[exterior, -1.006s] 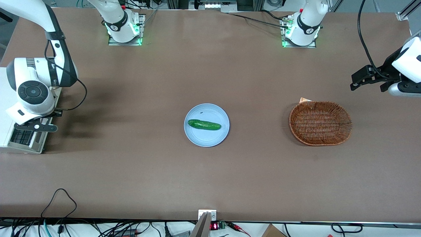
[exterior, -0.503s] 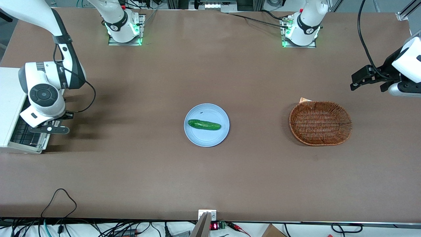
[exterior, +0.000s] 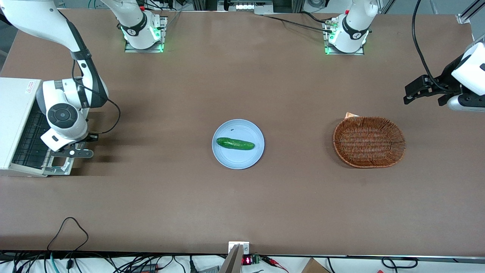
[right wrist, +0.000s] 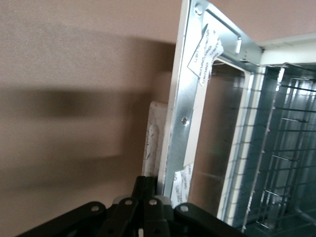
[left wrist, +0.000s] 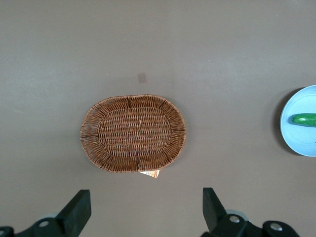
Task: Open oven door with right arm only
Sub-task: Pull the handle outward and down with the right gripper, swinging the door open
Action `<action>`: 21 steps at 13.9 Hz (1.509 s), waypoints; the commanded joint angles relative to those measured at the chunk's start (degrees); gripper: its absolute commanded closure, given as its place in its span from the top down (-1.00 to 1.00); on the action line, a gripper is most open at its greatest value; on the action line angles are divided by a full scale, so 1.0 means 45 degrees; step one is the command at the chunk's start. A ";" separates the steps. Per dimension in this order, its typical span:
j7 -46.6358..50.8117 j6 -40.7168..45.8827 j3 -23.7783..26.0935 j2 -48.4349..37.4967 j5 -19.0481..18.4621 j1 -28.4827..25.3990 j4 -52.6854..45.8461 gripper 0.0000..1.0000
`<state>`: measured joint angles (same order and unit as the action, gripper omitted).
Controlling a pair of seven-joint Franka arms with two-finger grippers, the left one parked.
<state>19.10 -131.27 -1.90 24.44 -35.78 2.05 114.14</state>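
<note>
At the working arm's end of the table you see the oven point(exterior: 15, 125) with its oven door point(exterior: 60, 165) swung down; your gripper point(exterior: 77, 152) is clenched on the door's outer edge.

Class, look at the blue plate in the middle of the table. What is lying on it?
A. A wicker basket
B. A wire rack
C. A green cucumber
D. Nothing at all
C. A green cucumber lies on the blue plate; the wicker basket sits apart toward the parked arm's end, while the gripper is at the oven door of the oven.
</note>
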 commanded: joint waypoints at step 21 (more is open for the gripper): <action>-0.0163 -0.0477 -0.0534 0.1268 -0.0583 0.0500 -0.0306 -1.00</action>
<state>19.31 -134.96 -1.87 29.49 -35.76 2.18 113.34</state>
